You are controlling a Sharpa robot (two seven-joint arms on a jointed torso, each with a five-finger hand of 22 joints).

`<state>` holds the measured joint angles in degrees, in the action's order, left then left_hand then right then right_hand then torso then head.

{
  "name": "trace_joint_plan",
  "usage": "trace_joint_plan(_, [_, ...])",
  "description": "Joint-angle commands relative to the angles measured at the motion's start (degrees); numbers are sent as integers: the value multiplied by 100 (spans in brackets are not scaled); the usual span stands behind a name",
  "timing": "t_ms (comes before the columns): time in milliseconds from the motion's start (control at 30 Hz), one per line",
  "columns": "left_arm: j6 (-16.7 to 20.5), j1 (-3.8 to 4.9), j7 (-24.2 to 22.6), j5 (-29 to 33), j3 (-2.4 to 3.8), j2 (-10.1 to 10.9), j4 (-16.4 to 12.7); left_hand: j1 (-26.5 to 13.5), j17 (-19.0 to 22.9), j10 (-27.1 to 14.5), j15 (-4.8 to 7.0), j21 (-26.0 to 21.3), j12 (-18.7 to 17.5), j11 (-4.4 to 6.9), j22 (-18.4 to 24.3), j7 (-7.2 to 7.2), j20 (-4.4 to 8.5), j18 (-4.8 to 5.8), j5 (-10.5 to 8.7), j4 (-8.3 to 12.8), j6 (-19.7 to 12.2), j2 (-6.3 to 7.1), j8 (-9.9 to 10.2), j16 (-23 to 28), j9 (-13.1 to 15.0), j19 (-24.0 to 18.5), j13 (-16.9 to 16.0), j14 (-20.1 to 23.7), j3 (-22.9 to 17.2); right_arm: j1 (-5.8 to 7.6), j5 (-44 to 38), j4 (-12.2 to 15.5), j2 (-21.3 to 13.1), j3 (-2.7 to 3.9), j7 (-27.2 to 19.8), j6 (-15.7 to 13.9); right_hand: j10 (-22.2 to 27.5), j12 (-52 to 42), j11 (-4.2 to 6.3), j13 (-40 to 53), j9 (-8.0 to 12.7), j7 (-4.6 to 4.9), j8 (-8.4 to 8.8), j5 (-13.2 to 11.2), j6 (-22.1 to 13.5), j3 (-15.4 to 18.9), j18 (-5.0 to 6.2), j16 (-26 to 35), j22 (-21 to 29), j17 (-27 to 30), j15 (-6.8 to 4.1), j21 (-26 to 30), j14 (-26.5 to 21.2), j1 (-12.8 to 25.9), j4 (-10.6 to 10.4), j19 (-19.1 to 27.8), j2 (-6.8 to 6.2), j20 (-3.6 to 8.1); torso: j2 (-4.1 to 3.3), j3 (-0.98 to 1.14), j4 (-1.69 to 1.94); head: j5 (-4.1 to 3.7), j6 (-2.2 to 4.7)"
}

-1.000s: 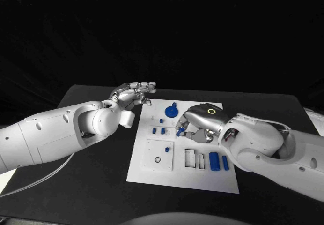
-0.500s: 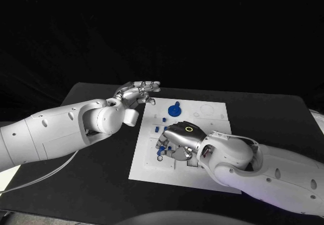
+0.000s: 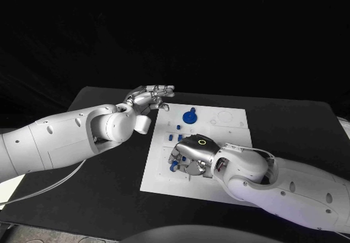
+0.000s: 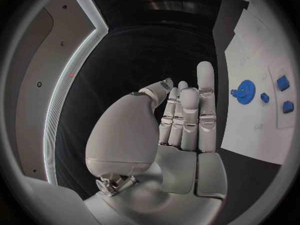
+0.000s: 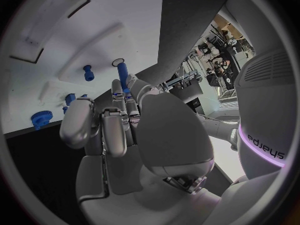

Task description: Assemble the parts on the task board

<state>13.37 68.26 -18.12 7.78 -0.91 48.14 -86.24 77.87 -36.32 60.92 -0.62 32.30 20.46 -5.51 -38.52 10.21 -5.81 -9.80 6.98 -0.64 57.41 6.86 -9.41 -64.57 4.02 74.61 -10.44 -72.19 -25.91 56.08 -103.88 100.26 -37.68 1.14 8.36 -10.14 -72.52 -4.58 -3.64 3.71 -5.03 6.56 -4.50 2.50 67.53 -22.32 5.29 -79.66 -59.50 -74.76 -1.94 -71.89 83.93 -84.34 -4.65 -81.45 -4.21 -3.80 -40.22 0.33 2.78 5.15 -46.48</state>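
The white task board [image 3: 232, 130] lies in the middle of the black table. My right hand [image 3: 191, 155] hangs low over the board's near left part and pinches a blue peg [image 5: 123, 78], whose tip is close to a round white socket [image 5: 117, 61]. A blue gear [image 3: 189, 118] stands near the board's far edge, with small blue pieces [image 3: 173, 135] just in front of it. My left hand [image 3: 150, 98] hovers over the board's far left corner with its fingers stretched out [image 4: 182, 116] and nothing in it. The same gear [image 4: 245, 90] lies beside that hand.
My right forearm [image 3: 284, 182] covers the board's near right part. The left forearm [image 3: 66, 139] crosses the table's left side, with a pale cable [image 3: 54, 185] hanging below it. Bare black table [image 3: 292, 116] lies to the right of the board.
My right hand has carried the blue peg from the board's middle toward its near left part. The left hand has hardly moved.
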Motion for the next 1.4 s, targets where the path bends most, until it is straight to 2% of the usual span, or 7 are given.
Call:
trace_joint_plan(33, [-107,1,-28,3,4,-3,-10,32,7,-41,5,-34,19,-9,0,1,-12,-51,21,45,-49,-20,-17,-21,-2,-39,-9,53,-5,-9,-150,-3,6,-1,-27,194,-134,12,89,9,-6,24,-39,31,-1,-81,37,-21,3,-1,-6,-5,332,-48,45,19,-7,32,-2,2,-7,8,-13])
trace_joint_plan(567, [-111,1,-18,3,3,-1,3,33,12,-56,5,-33,42,-10,-1,1,-13,-52,21,52,-57,-28,-27,-26,-2,-41,-12,57,-5,-11,-621,24,-17,-2,320,388,-137,16,87,10,-6,26,-38,30,1,-84,37,-24,4,-4,-4,-5,333,-44,48,19,-10,31,2,2,-2,-3,-18])
trace_joint_plan(867, [-117,1,-13,3,3,-5,0,33,12,-56,5,-33,42,-10,-1,1,-13,-52,21,52,-57,-28,-27,-26,-2,-41,-12,57,-5,-11,-772,19,69,-9,453,653,-148,21,85,12,-9,26,-39,29,13,-90,36,-28,1,-9,-1,-6,333,-28,53,19,-16,28,3,-2,-4,-12,-21])
trace_joint_plan(1033, [-115,1,-12,3,3,-6,-3,33,12,-56,5,-33,42,-10,-1,1,-13,-52,21,52,-57,-28,-27,-26,-2,-41,-12,57,-5,-10,-819,2,130,-26,480,704,-142,48,79,10,-6,27,-19,27,3,-90,39,-13,18,15,4,6,327,26,53,27,-48,22,3,-4,-2,-19,-31])
trace_joint_plan(1200, [-119,2,-4,3,3,-5,-6,33,12,-56,5,-33,42,-10,-1,1,-13,-52,21,52,-57,-28,-27,-26,-2,-41,-12,57,-5,-9,-825,-31,186,-48,472,608,59,128,16,-20,30,71,78,26,-136,-55,41,8,48,50,48,28,318,192,8,41,-166,-5,5,-5,2,-22,-36])
trace_joint_plan(1300, [-122,2,3,3,3,-4,-7,33,12,-56,5,-33,42,-10,-1,1,-13,-52,21,52,-57,-28,-27,-26,-2,-41,-12,57,-5,-9,-800,-44,198,-57,453,509,375,131,-57,-34,69,108,108,24,-287,-5,44,38,108,97,106,67,307,330,-46,62,-284,-51,6,-5,1,-22,-37])
trace_joint_plan(1400, [-121,2,5,2,3,-1,-8,33,12,-56,5,-33,42,-10,-1,1,-13,-52,21,52,-57,-28,-27,-26,-2,-41,-12,57,-5,-8,-747,-56,201,-63,418,398,895,112,-136,-26,119,138,103,31,-543,154,67,94,225,184,179,146,286,509,-103,106,-448,-122,5,-2,-3,-21,-39])
